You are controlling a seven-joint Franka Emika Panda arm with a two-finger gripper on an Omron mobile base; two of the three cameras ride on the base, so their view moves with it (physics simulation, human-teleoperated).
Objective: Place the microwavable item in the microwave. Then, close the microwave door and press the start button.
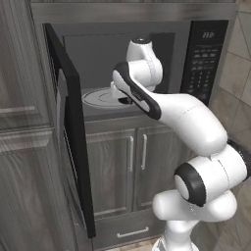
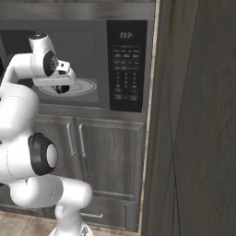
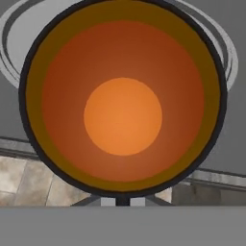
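The microwavable item (image 3: 122, 115), a dark-rimmed cup with an orange inside, sits right under the hand camera and hangs over the front edge of the round glass turntable (image 3: 17, 21). My gripper (image 3: 122, 199) is shut on the cup's handle. From the base, the hand reaches into the microwave (image 1: 206, 59) cavity, with the gripper (image 1: 125, 100) and a dark bit of the cup (image 2: 60, 88) just above the turntable (image 1: 98, 97). The microwave door (image 1: 73, 142) stands wide open, swung out to the left. The keypad panel (image 2: 126, 64) is to the right of the cavity.
Grey cabinet doors (image 1: 127, 166) with bar handles and a drawer (image 1: 130, 231) lie below the microwave. A tall wooden panel (image 2: 193, 120) stands close on the right. The open door's edge (image 1: 88, 206) juts out beside my arm. Tiled floor (image 3: 29, 180) shows below the cavity's front lip.
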